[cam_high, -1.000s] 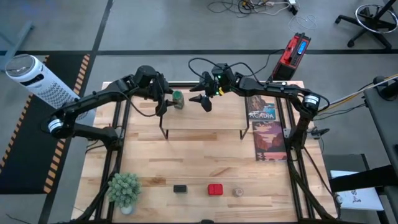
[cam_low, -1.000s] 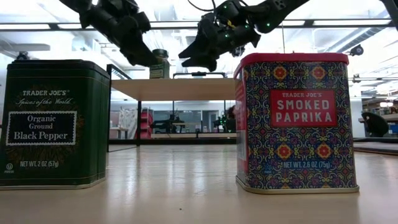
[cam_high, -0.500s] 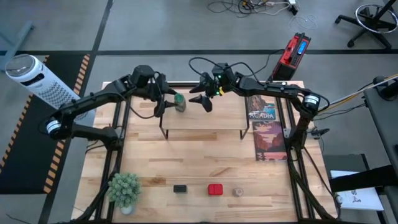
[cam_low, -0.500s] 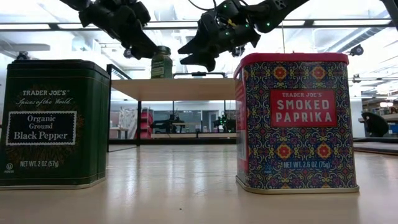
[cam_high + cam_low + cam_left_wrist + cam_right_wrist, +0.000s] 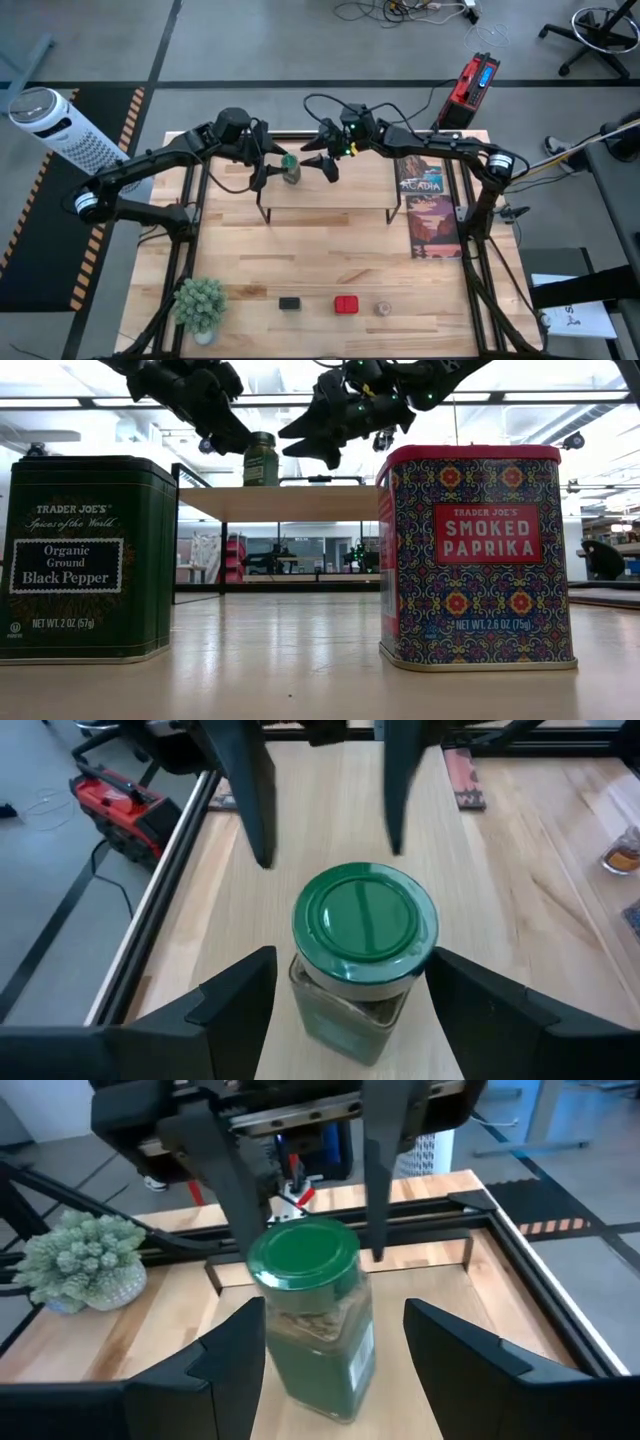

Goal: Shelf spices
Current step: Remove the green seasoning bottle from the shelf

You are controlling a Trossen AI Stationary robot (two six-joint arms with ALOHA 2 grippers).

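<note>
Left tool (image 5: 345,1005) part open, fingers clear of green-capped glass jar (image 5: 291,170) upright on wooden shelf (image 5: 330,197), right tool (image 5: 335,1355) also spread, flanking jar

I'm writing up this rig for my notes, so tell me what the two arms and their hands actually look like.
Both arms are dark, nearly black, built from jointed segments with loose black cables looping off them. Each carries a pale silver band near its elbow joint. The left hand and right hand each end in two flat, tapering black fingers. Small green and yellow lights glow on the right arm's wrist.
</note>
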